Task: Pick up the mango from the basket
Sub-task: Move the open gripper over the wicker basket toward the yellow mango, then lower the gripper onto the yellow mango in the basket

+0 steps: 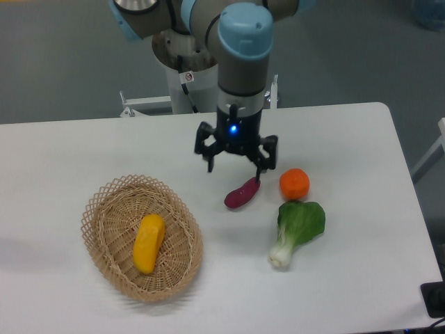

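Note:
The mango [149,243], a smooth yellow-orange oblong fruit, lies in the middle of the tan woven basket [104,209] at the table's front left. My gripper [235,165] hangs open and empty above the table, up and to the right of the basket, well apart from the mango. Its right finger stands just over the upper end of a purple sweet potato [241,193].
A round orange fruit [294,184] sits right of the sweet potato. A green bok choy [297,228] lies below the orange. The robot's base [186,62] stands behind the table's far edge. The table's right edge runs past the vegetables.

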You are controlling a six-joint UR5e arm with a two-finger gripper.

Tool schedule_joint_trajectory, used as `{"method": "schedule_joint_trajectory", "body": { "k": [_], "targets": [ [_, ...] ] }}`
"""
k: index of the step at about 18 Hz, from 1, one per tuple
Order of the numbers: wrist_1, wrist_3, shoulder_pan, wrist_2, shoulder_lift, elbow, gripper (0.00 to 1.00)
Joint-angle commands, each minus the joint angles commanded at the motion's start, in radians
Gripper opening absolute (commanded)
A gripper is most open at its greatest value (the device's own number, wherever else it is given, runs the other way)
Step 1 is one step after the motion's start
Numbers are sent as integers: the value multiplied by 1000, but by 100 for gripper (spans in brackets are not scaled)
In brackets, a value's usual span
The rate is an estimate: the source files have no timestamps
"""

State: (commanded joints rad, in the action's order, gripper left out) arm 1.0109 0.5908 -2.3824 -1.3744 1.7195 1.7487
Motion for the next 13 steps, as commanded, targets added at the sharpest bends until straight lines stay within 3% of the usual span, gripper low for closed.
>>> {"method": "schedule_joint_trajectory", "body": {
  "k": [3, 8, 13],
  "targets": [
    [-14, -23, 57, 0, 34, -2, 100],
    [-87, -144, 152, -11, 112, 5, 100],
    [-139, -164, 224, -40, 181, 9, 100]
  ]
}}
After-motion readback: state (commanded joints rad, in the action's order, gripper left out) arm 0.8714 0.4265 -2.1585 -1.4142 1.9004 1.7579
